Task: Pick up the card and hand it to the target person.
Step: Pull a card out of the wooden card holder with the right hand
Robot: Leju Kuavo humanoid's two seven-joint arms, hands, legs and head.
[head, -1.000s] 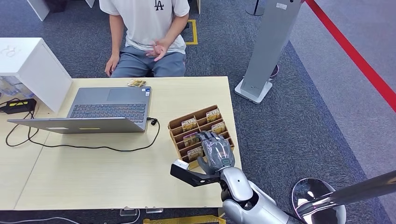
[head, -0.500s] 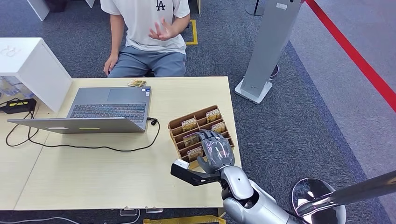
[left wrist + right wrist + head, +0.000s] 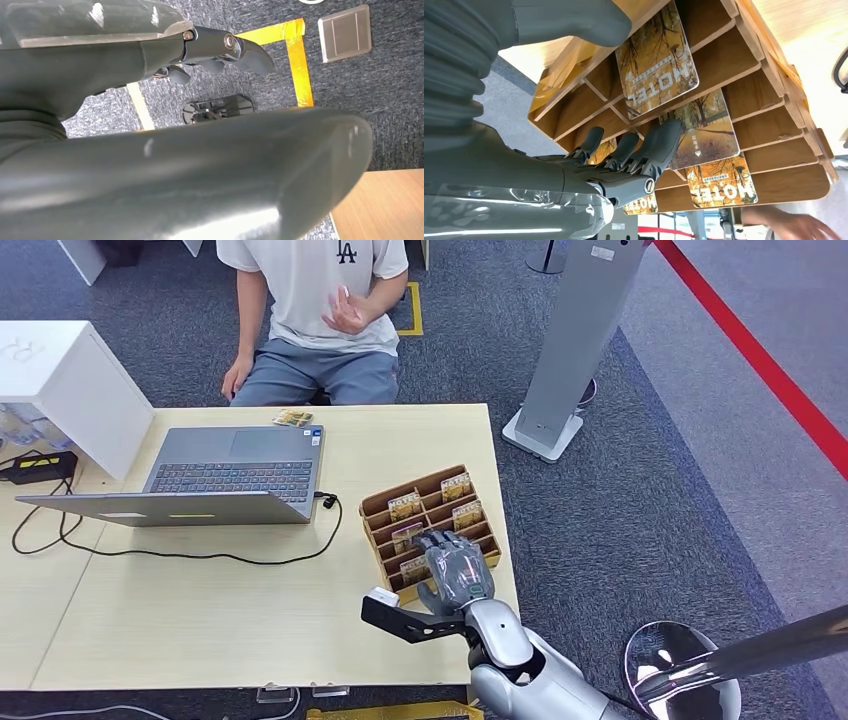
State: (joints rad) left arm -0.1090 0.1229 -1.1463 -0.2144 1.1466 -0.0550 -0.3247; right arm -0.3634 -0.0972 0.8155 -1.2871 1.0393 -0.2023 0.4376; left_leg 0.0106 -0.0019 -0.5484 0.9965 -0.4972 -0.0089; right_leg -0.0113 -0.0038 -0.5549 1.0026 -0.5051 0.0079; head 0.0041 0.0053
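a laptop [image 3: 235,475] sits open on the left of the table [image 3: 200,610], a person [image 3: 310,310] seated beyond it with one hand raised. further right stands a wooden card rack [image 3: 385,502] holding hotel cards [image 3: 457,486] in its slots. the right hand [image 3: 458,568] rests over the rack's near rows, fingers [image 3: 659,145] touching a card [image 3: 706,135] but not clamped. the left hand [image 3: 220,47] hangs over carpet, fingers curled on nothing.

Bright, even indoor light; wrist views blur up close.
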